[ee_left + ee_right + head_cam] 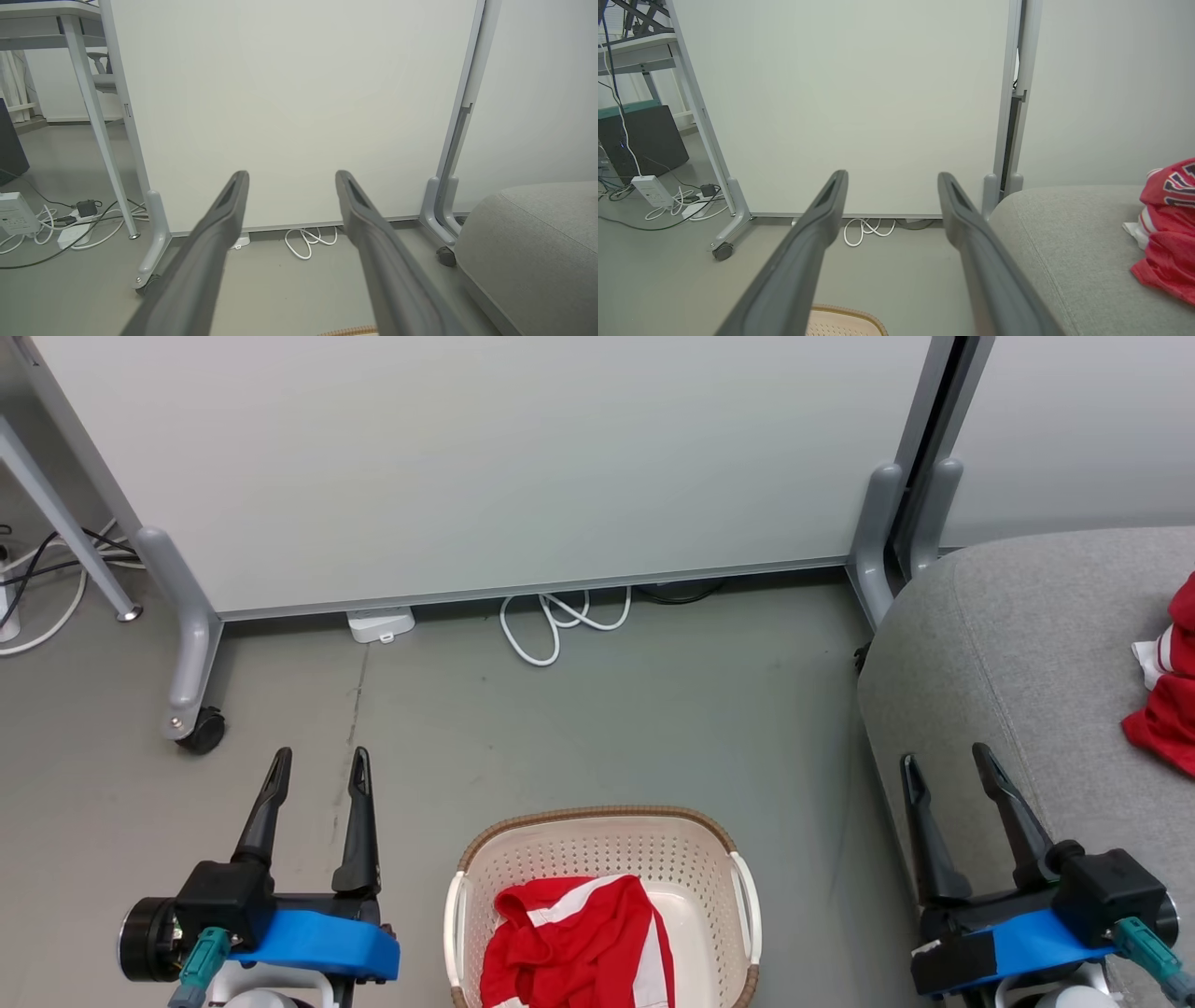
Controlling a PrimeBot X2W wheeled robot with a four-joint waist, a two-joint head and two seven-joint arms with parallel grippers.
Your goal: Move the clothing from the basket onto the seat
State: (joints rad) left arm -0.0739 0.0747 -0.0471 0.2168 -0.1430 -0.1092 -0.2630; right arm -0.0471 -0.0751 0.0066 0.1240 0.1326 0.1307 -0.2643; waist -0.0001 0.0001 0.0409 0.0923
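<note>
A cream-white perforated plastic laundry basket (597, 854) with a brown woven-look rim and white side handles stands at the bottom centre of the head view. A crumpled red fabric garment with white stripes (569, 943) lies bunched inside it, toward its left. At the right edge, a second red garment (1167, 719) with white trim lies heaped on the large grey woven-fabric sofa seat (1008, 644), well apart from the basket.
</note>
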